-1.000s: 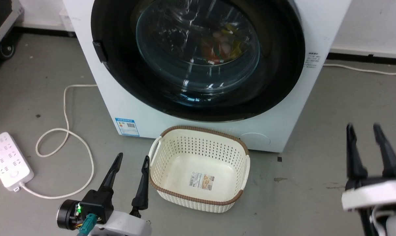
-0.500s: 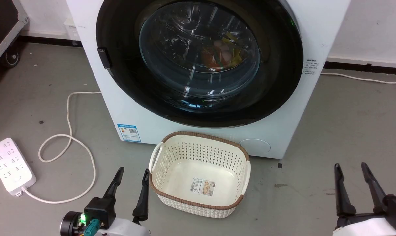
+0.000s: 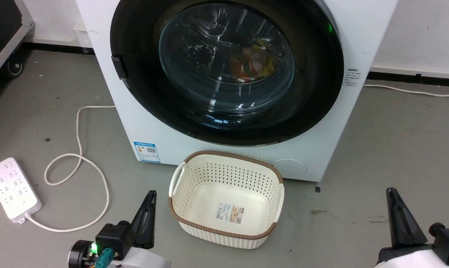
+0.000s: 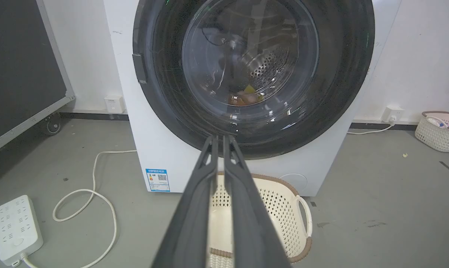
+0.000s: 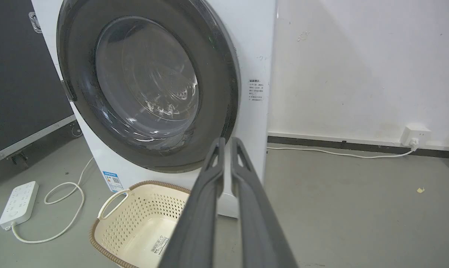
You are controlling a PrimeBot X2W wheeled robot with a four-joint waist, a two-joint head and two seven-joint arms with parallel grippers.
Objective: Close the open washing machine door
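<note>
The washing machine (image 3: 153, 126) stands white and square in front of me, also seen in the left wrist view (image 4: 150, 149) and the right wrist view (image 5: 254, 37). Its round door (image 3: 224, 70), with a glossy black rim and a bulging glass window, lies flat against the front (image 4: 252, 67) (image 5: 146, 85). Coloured laundry shows behind the glass. My left gripper (image 3: 151, 194) is shut and holds nothing, low at the left near the basket; its fingers meet at the tips (image 4: 220, 137). My right gripper (image 3: 391, 191) is shut and holds nothing at the lower right (image 5: 227, 140).
A cream perforated basket (image 3: 224, 153) sits on the grey floor right before the machine, between my arms. At the left lie a white power strip (image 3: 12, 188) and its looped cord (image 3: 79, 163). A black wheeled case (image 3: 5, 22) stands far left. Another basket (image 4: 438, 130) is far right.
Both grippers went from open to shut. The right gripper dropped lower in the head view. The head camera shifted a little; the door stayed flat against the machine.
</note>
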